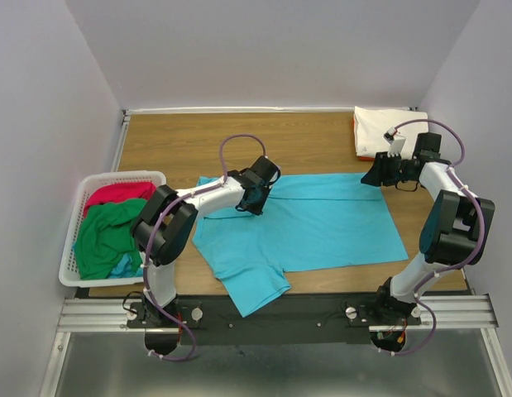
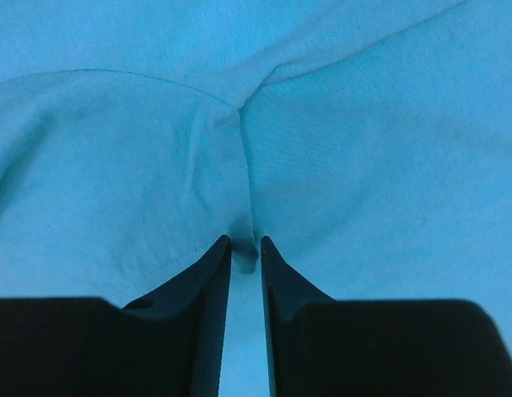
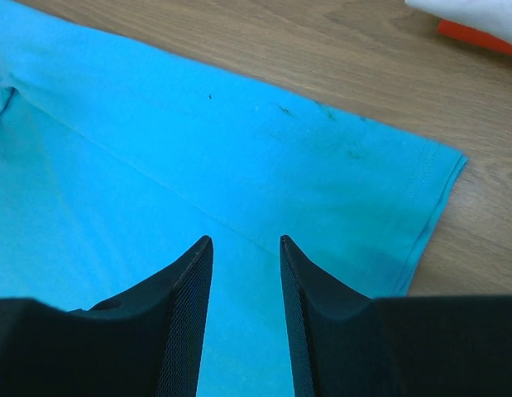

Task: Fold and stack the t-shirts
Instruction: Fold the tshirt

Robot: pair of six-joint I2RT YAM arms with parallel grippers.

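T-shirts: two stacked, one on the table mid-fold, two waiting

Turquoise t-shirt (image 1: 322, 223) lies spread across the middle of the table (image 1: 173, 149). One sleeve (image 1: 256, 289) reaches toward the near edge. The body runs flat to the right, with a long crease line along its far part.

Left gripper (image 1: 254, 203) is down on the shirt's far-left part. In the left wrist view its jaws stand narrow, and a raised pucker of turquoise cloth is nipped between the tips (image 2: 243, 241), with a wrinkle running away from them. I read this as a pinch taken for a fold.

Right gripper (image 1: 370, 175) hovers over the shirt's far-right corner. Its jaws (image 3: 246, 240) are partly apart with nothing between them, and the hem edge lies just beyond.

On the left, the basket (image 1: 74, 281) holds a green t-shirt (image 1: 102, 236) and a red t-shirt (image 1: 115, 193) behind it, both crumpled. A scrap of blue shows under the green; I cannot tell what it is.

In the far right corner, a folded cream-white t-shirt (image 1: 388, 128) sits on top of an orange t-shirt (image 1: 365, 155), of which only an edge shows.

Progress, as judged: two are folded and stacked. The turquoise one is laid out and its fold is barely started. At least two in the basket are untouched, so the job is well short of half done.
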